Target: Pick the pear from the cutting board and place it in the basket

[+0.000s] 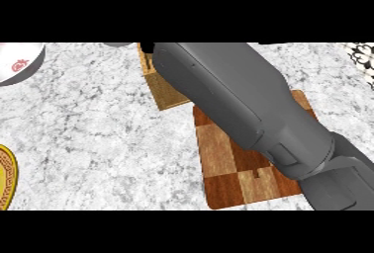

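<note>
1. Count: one cutting board (226,163), one basket (166,91), one grey forearm (241,108), and one hand showing, the right hand (148,48). All are sitting on or over a mottled grey stone counter (87,128).
2. Also showing: one white dish with a red mark (18,62) lying well up and left of the cutting board, one yellow-rimmed plate (4,178) being cut off at the edge far left of the board, and one black-and-white patterned item (361,52) peeking in up and right of the board.
3. The pear is not showing anywhere; the forearm is covering much of the cutting board and part of the basket, so its place and its look cannot be told.
4. The cutting board is showing as a chequered block of dark and light wood. The basket is showing as a tan wooden wall touching the board's upper left corner.
5. The forearm is stretching diagonally from below right of the board, across it, to over the basket.
6. Of the right hand only a black sliver is showing over the basket; whether its fingers are wide, narrow or holding something cannot be told.
</note>
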{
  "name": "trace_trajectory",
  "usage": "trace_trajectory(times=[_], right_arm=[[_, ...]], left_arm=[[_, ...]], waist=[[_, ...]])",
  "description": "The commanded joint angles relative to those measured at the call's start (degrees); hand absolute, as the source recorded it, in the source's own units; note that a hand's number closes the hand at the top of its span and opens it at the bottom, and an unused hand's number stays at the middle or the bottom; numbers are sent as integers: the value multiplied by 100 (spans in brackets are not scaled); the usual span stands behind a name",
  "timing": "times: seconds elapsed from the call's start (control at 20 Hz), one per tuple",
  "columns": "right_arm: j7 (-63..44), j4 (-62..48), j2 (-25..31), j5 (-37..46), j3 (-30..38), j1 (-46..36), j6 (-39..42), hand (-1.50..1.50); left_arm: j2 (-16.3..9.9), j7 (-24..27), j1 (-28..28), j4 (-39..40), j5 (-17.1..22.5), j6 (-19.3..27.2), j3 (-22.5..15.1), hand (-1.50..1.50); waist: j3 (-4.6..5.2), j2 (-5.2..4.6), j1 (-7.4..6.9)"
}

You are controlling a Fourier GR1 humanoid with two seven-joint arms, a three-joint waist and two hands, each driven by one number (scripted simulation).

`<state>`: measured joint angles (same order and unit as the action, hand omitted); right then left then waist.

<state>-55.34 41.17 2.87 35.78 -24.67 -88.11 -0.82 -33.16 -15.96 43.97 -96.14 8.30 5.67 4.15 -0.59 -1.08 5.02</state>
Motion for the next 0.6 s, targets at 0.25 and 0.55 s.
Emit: trace_trajectory(times=[0.25, 0.55], right_arm=[[163, -267, -166, -416, 562, 433, -494, -150], [534, -244, -109, -441, 774, 487, -990, -150]], left_arm=[[363, 645, -1641, -913, 289, -107, -129, 0], [456, 677, -1641, -871, 212, -98, -77, 0]], waist=[[90, -15, 245], [95, -6, 257]])
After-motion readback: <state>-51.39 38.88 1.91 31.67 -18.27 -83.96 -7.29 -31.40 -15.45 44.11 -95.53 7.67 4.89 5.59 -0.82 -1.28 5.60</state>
